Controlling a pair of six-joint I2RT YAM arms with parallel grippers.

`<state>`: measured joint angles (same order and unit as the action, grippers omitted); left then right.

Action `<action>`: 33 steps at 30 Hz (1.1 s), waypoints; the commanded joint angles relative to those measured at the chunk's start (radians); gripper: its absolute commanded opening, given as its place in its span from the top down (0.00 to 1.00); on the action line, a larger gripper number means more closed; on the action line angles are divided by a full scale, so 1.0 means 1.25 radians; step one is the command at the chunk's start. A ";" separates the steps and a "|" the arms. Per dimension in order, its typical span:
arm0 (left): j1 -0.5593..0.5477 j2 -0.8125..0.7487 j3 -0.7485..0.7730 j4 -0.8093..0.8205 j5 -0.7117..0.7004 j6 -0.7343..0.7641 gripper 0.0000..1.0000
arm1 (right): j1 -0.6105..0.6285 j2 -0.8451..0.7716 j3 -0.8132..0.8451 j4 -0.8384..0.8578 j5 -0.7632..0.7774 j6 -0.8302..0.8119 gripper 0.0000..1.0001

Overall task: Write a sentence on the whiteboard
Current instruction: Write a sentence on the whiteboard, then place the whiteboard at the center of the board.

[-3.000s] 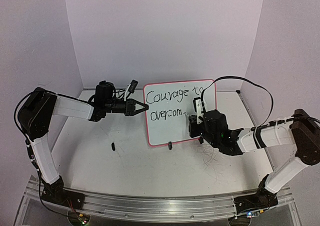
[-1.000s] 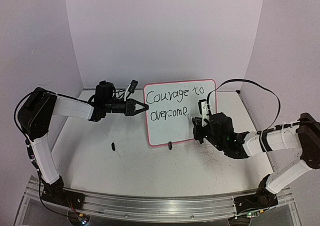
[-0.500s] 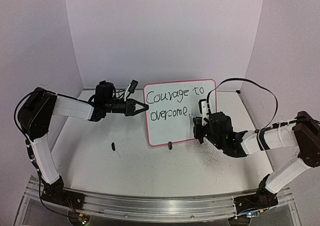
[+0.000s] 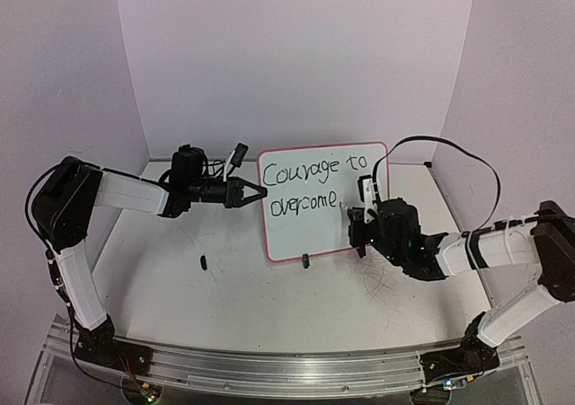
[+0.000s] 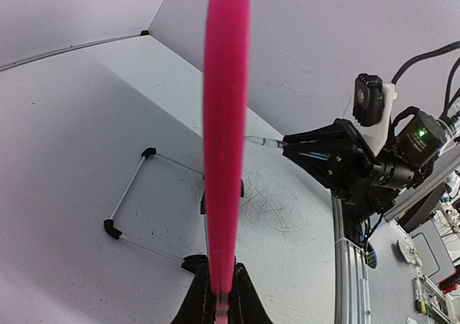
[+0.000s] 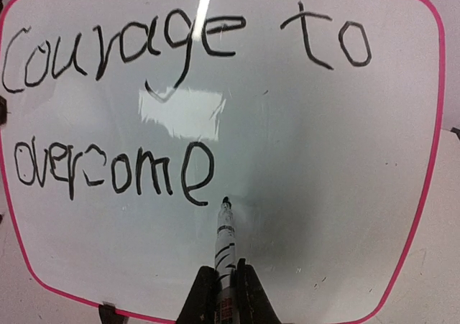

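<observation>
We stand the whiteboard (image 4: 316, 236) upright mid-bench (image 4: 225, 290), with our left tool (image 4: 254, 192) pinching its left edge. Our right tool (image 6: 224, 289) pinches the marker (image 6: 225, 232), whose tip sits just past "overcome". Blank board lies to the tip's right.

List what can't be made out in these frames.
- Left wrist: the whiteboard is seen edge-on, so its writing is hidden.
- Right wrist: whether the marker tip touches the whiteboard can't be told, as the head-on angle hides any gap. The middle of the whiteboard's bottom edge is out of sight.
- Top external: the marker is mostly hidden behind the right gripper. The small black object is too small to identify.
</observation>
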<state>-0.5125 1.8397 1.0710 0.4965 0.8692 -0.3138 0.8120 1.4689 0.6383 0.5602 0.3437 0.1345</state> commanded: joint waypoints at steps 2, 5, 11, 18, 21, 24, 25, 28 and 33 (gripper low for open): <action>-0.013 -0.015 0.018 0.010 0.033 0.022 1.00 | -0.003 -0.229 0.006 -0.021 -0.005 0.006 1.00; -0.012 -0.014 0.018 0.009 0.038 0.022 1.00 | -0.005 -0.299 -0.002 -0.072 0.051 -0.009 1.00; -0.004 -0.015 0.014 0.008 0.038 0.024 0.91 | -0.007 -0.365 -0.019 -0.103 0.112 -0.052 1.00; 0.001 -0.018 0.008 0.007 0.033 0.038 0.74 | -0.007 -0.395 -0.033 -0.105 0.130 -0.057 1.00; 0.005 -0.034 0.001 0.005 0.028 0.051 0.63 | -0.008 -0.407 -0.037 -0.105 0.130 -0.059 1.00; 0.017 -0.051 -0.004 0.003 0.023 0.058 0.53 | -0.008 -0.417 -0.037 -0.109 0.125 -0.068 1.00; 0.022 -0.057 -0.004 0.002 0.023 0.059 0.51 | -0.008 -0.420 -0.036 -0.110 0.124 -0.072 1.00; 0.042 -0.085 -0.008 -0.015 0.006 0.067 0.42 | -0.008 -0.421 -0.035 -0.112 0.116 -0.085 1.00; 0.087 -0.178 -0.060 -0.094 -0.088 0.076 0.01 | -0.008 -0.403 -0.033 -0.112 0.083 -0.129 1.00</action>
<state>-0.4480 1.7555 1.0512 0.4356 0.8555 -0.2339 0.8062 0.9547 0.5922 0.4129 0.4790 0.0356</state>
